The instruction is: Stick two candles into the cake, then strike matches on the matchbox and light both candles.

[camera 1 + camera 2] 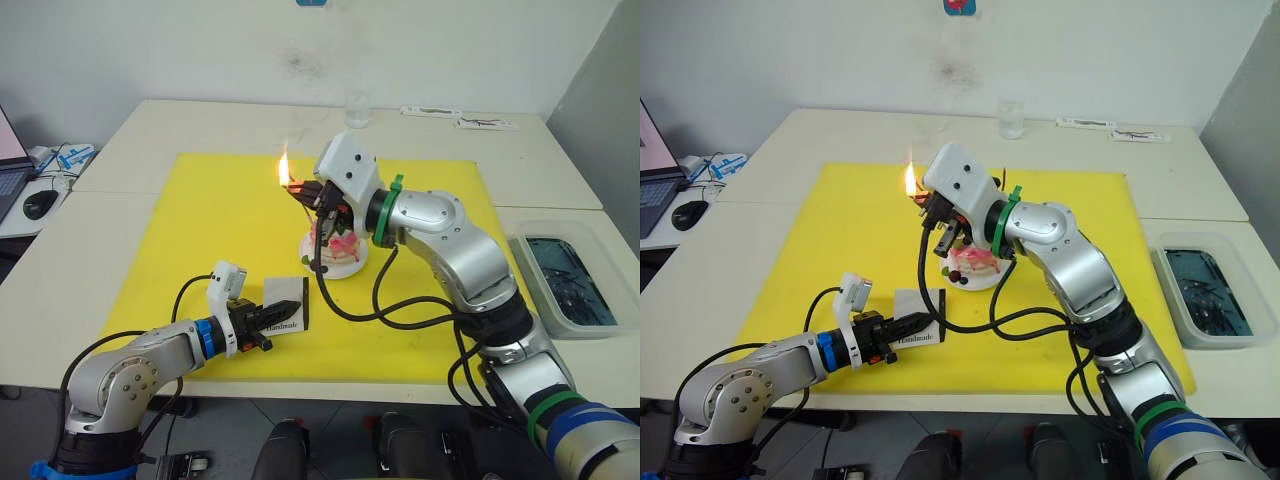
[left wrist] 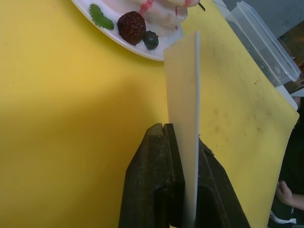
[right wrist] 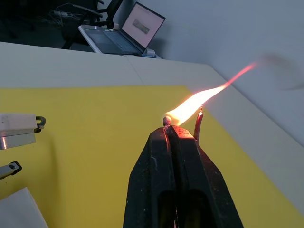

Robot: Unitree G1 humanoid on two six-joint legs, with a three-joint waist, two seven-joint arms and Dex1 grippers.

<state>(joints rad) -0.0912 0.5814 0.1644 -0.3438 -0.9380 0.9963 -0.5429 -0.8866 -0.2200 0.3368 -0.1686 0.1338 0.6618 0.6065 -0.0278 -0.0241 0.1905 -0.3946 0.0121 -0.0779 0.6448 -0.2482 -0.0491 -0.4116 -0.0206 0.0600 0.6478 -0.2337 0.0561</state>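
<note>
Left tool (image 1: 285, 315) clamps matchbox (image 1: 284, 317); right tool (image 3: 173, 129) pinches burning match (image 3: 167, 119).

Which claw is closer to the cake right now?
The right. The right claw hovers just above the cake, holding a burning match. The left claw is farther off, toward the mat's near edge, gripping the matchbox.

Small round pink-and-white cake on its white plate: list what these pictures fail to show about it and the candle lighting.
- Pink-and-white cake: head views, top blocked by the right gripper and its wrist.
- Thin reddish candles: too thin and hidden to count.
- Short dark match: right wrist view, swallowed by flame and shut fingers.
- Flat white matchbox, clamped by the left gripper: left wrist view, edge-on, strip unseen.
</note>
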